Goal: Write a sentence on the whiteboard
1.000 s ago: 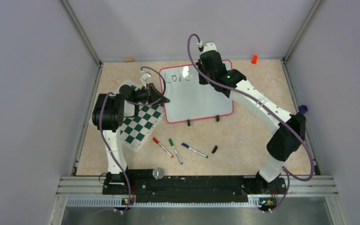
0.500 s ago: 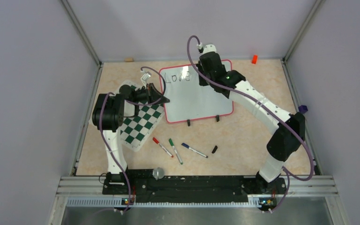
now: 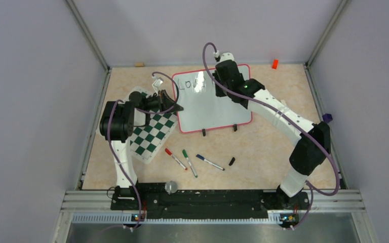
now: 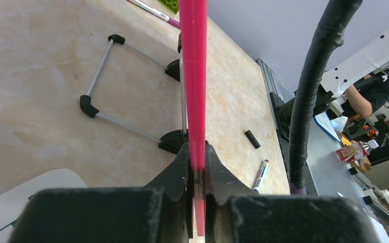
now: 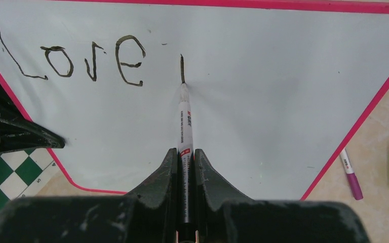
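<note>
Two sets of fingers are working on the whiteboard (image 3: 210, 109), which is resting toward the far middle of the desk (image 3: 268, 136). Its lower left corner is sitting just beside the checkered mat (image 3: 152, 136), and its two black feet (image 3: 203, 132) are pointing toward our bases.

Our left fingers (image 4: 174, 172) are clenching the board's red frame at its left edge. In the left wrist view the frame is running straight up out of the pinch between them.

Our right fingers (image 5: 157, 182) are grasping a white marker (image 5: 185, 126) tightly around its barrel. The marker is pointing away from them, and its dark tip is touching the white surface. We are holding that tip at the foot of a short upright stroke, just right of the last letter written.

The sentence (image 5: 71, 61) is reading only "Love" plus that single stroke. It is running along the board's top left area, ahead of and to the left of our right fingers.

Three loose pens, red (image 3: 175, 158), green (image 3: 190, 163) and blue (image 3: 210, 162), are lying with a black cap (image 3: 231, 161) on the desk between the board and our bases, well apart from both sets of fingers.
</note>
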